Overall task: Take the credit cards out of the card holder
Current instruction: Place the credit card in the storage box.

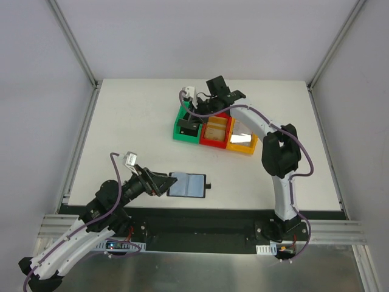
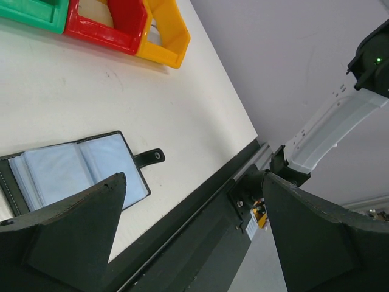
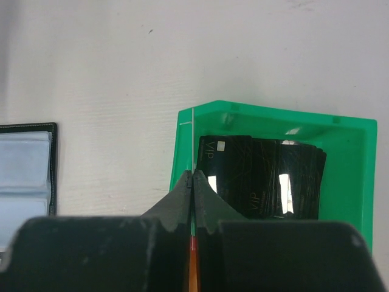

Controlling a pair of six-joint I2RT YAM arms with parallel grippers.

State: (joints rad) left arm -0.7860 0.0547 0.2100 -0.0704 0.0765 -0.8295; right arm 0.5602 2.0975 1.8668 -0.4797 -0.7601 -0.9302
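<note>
The black card holder (image 1: pixel 187 184) lies open and flat near the table's front edge, showing its grey-blue pockets and a closure tab (image 1: pixel 208 184). It also shows in the left wrist view (image 2: pixel 73 167) and at the left edge of the right wrist view (image 3: pixel 27 173). My left gripper (image 1: pixel 159 182) is open and empty, high above the table at the holder's left side (image 2: pixel 193 179). My right gripper (image 1: pixel 203 109) hovers over the green bin (image 3: pixel 273 112), shut (image 3: pixel 193 176) on a thin credit card (image 3: pixel 192 140) seen edge-on. Several black credit cards (image 3: pixel 261 176) lie in the green bin.
Green (image 1: pixel 182 131), red (image 1: pixel 213 141) and yellow (image 1: pixel 242 147) bins stand side by side at the table's middle back. The red bin holds an orange-tan item (image 1: pixel 216 129). The table's front edge and a metal rail (image 2: pixel 200 201) run just beyond the holder.
</note>
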